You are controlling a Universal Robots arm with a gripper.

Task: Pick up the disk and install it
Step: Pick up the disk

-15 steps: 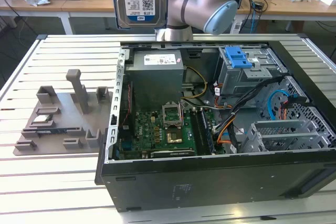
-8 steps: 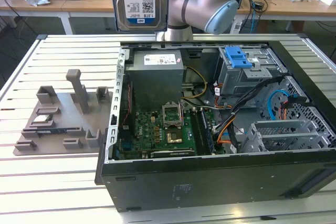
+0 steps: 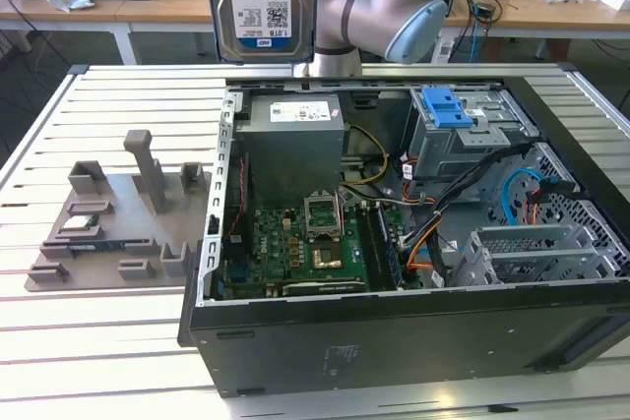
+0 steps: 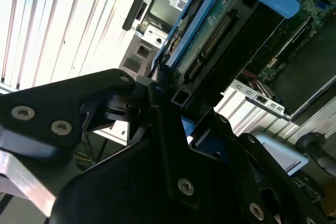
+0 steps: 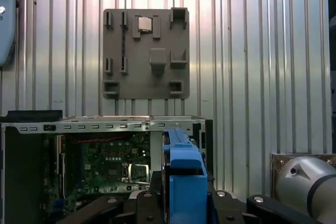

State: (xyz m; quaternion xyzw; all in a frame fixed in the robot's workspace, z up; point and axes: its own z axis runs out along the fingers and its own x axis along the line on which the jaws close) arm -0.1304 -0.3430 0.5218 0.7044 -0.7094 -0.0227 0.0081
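The open computer case (image 3: 394, 331) holds a motherboard (image 3: 285, 243) and drive cage (image 3: 463, 150); above it the pincer (image 4: 170, 95) clamps the blue-railed, labelled disk (image 3: 258, 2).

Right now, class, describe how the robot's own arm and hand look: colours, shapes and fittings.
The arm is smooth silver-grey metal tubing with rounded joints, one closed by a pale blue round cap. The hand is matt black, built of angular flat plates and linkages fastened with silver screws.
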